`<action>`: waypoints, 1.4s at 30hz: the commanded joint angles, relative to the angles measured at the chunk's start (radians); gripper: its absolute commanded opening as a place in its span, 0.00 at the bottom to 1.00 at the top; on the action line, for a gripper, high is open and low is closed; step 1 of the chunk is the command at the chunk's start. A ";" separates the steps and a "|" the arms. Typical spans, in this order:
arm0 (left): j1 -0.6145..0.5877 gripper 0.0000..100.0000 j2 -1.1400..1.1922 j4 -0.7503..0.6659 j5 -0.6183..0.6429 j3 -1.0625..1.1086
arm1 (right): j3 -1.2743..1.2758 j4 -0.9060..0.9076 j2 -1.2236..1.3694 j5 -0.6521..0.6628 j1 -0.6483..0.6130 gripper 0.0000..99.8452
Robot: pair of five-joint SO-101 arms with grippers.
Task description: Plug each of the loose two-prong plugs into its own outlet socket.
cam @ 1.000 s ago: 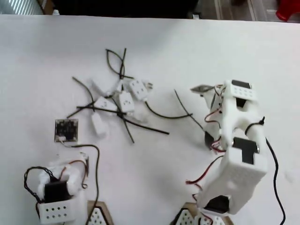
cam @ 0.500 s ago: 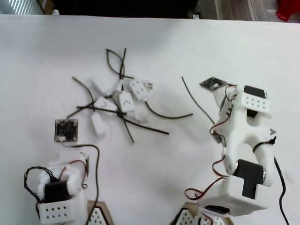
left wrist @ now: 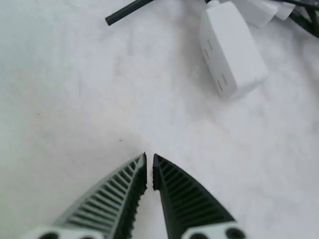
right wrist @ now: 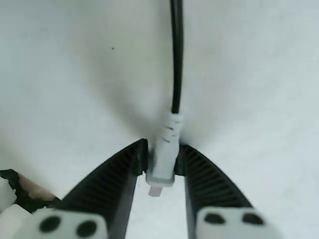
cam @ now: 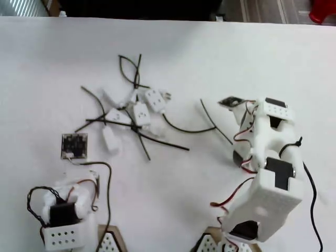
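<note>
The right claw pinches a white two-prong plug by its body, near the right edge of the table, with the black cord trailing away. Carrying seems to be the step in hand. Next it must reach a free outlet socket left of centre and line prongs to slots. The left claw, pressed together, sits by the near-left corner.

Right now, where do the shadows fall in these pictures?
Right wrist view: a soft dark shadow spreads on the table around the cable and the plug held in the right gripper. Left wrist view: a faint shadow hugs the white outlet socket. High view: light is even, shadows barely show.
</note>
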 commanded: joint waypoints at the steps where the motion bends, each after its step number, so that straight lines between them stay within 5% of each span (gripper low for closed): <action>1: 0.015 0.05 -0.004 -0.012 -0.009 -0.003 | -0.037 -0.004 -0.050 0.003 0.010 0.14; 12: 0.015 0.05 -0.004 -0.012 -0.009 -0.003 | -0.028 -0.002 -0.248 0.011 0.067 0.24; 25: 0.015 0.05 -0.004 -0.012 -0.009 -0.003 | -0.006 -0.045 -0.088 0.011 0.045 0.24; 42: 0.015 0.05 -0.004 -0.012 -0.011 -0.003 | -0.006 -0.001 -0.044 0.003 0.018 0.07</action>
